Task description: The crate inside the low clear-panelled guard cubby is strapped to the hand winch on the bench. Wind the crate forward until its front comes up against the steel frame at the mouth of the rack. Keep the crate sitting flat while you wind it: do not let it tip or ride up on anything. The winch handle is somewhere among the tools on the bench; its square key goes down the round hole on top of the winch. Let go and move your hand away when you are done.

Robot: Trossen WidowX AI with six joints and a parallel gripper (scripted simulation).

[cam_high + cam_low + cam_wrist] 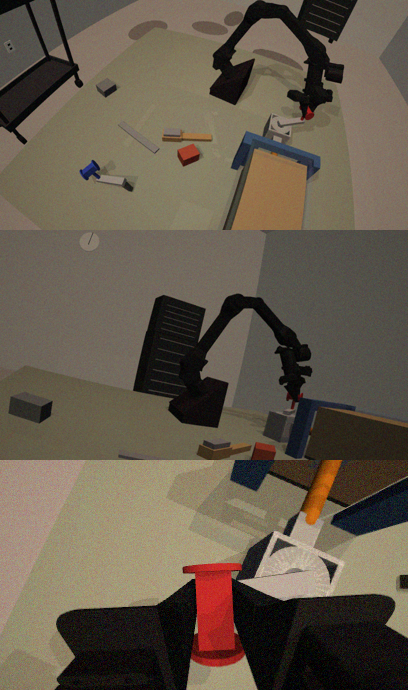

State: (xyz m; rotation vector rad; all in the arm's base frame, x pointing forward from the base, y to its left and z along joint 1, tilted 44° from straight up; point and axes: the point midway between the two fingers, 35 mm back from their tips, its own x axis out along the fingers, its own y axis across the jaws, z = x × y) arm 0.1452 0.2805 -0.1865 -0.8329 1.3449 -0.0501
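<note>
— At the bench's far corner, what has the black gripper (214,610) got?

— It grips the red spool-shaped knob (213,605) of the grey crank, keyed into the grey winch box (277,128).

— And the tan crate (271,194)?

— Inside the cubby behind the blue steel frame (310,158); whether it touches, I can't tell. Winding and letting go remain.

Matt black gripper (214,610); smooth red plastic-looking handle knob (214,605); pale grey metal-looking winch (277,127).

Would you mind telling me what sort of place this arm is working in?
Most likely a workshop or storeroom bench. Loose tools lie on the green bench top, a grey hand winch stands before a blue steel rack frame, and a black wheeled cart and a wall clock stand nearby.
</note>
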